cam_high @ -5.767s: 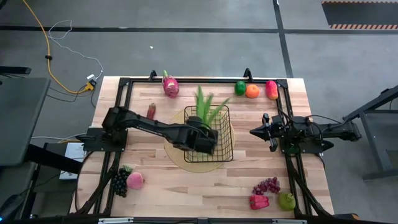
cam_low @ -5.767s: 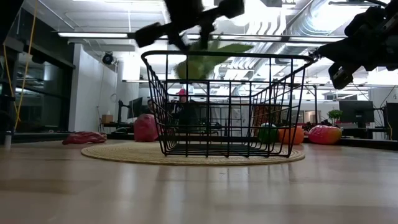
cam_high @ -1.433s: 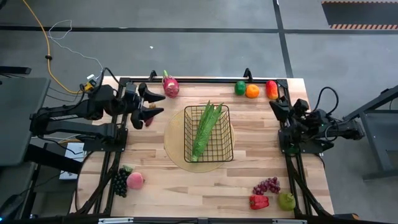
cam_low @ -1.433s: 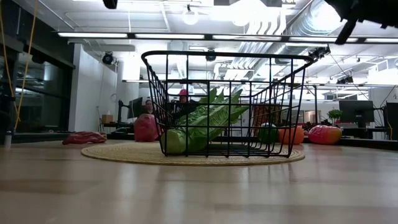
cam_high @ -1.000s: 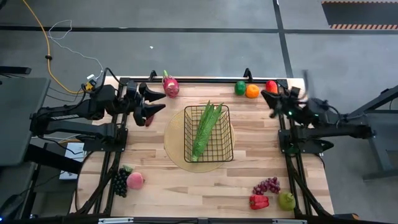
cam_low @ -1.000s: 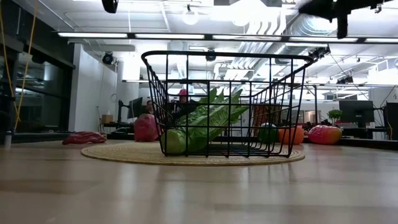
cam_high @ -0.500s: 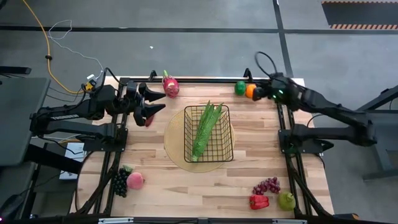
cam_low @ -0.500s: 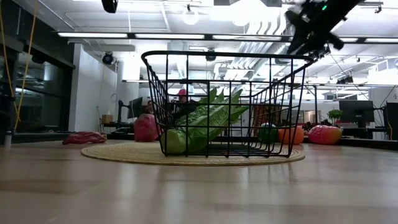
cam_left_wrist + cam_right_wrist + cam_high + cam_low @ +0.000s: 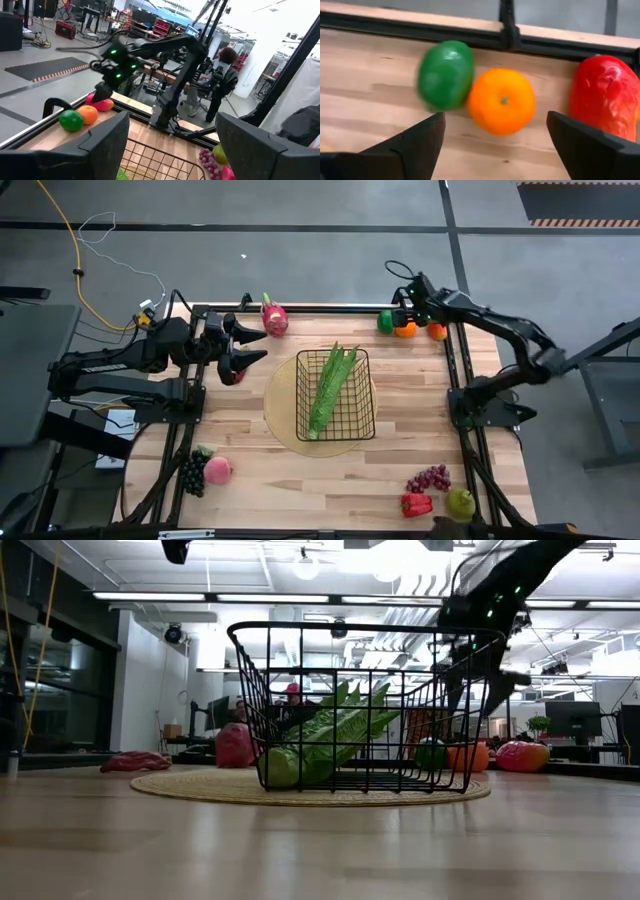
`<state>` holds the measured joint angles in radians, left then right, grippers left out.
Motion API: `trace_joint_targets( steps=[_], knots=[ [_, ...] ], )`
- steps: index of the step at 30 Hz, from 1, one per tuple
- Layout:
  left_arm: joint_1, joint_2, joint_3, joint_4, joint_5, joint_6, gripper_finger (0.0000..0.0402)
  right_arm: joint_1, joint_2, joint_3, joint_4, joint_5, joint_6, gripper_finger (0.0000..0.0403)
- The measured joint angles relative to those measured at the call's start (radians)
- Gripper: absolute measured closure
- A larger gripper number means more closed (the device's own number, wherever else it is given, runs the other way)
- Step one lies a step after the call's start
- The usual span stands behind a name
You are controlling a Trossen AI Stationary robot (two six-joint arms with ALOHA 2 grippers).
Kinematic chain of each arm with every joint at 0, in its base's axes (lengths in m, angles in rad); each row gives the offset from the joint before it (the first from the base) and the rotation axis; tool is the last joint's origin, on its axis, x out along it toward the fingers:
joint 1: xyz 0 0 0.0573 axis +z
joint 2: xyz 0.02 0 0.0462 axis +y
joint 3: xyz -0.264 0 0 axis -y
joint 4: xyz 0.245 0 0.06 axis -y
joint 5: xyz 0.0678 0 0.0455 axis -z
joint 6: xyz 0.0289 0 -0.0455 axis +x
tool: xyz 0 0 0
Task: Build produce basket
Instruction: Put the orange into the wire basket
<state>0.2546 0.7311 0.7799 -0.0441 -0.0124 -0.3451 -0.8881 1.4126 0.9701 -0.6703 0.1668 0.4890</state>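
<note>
The black wire basket [image 9: 336, 394] stands on a round tan mat mid-table, with the long green lettuce leaves lying inside, their tips on the far rim. My right gripper [image 9: 401, 317] hangs open at the far edge, just above the orange [image 9: 501, 101]. In the right wrist view, the fingers stand apart on either side of the orange, between the green pepper [image 9: 445, 75] and a red fruit [image 9: 605, 102]. My left gripper [image 9: 257, 345] waits open at the far left, near the pink dragon fruit [image 9: 273, 318].
Dark grapes [image 9: 192, 472] and a peach [image 9: 217, 470] lie at the near left. Red grapes [image 9: 428, 478], a red pepper [image 9: 416, 503] and a green apple [image 9: 460, 502] lie at the near right. A red chili [image 9: 232, 373] sits under my left gripper. Black frame rails border the table.
My right gripper has swung from the table's right edge to the far edge and come down over the orange, tipping its fingers downward and opening on the way. The lettuce leaves, which my left gripper held above the basket, now lie in it; the other produce and the basket have stayed where they were.
</note>
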Motion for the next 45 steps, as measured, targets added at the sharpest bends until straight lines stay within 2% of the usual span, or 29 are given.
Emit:
trace_joint_targets(
  steps=[8, 22, 29, 37, 45],
  knots=[
    [0.0, 0.0, 0.0, 0.0, 0.0, 0.0, 0.0117, -0.051, 0.16, 0.056, 0.001, -0.069, -0.072, 0.0059],
    [0.0, 0.0, 0.0, 0.001, -0.005, -0.02, 0.0117, -0.054, 0.296, 0.09, 0.004, -0.047, -0.117, 0.0059],
    [0.0, 0.0, 0.0, 0.001, -0.029, -0.022, 0.0117, -0.056, 0.299, 0.089, 0.003, -0.026, -0.153, 0.0066],
    [0.0, 0.0, 0.0, 0.003, -0.029, -0.022, 0.0117, -0.056, 0.27, 0.081, -0.02, -0.018, -0.158, 0.0122],
    [0.0, 0.0, 0.0, 0.004, -0.029, -0.019, 0.0117, -0.051, 0.084, 0.08, -0.099, -0.007, -0.21, 0.0132]
  ],
)
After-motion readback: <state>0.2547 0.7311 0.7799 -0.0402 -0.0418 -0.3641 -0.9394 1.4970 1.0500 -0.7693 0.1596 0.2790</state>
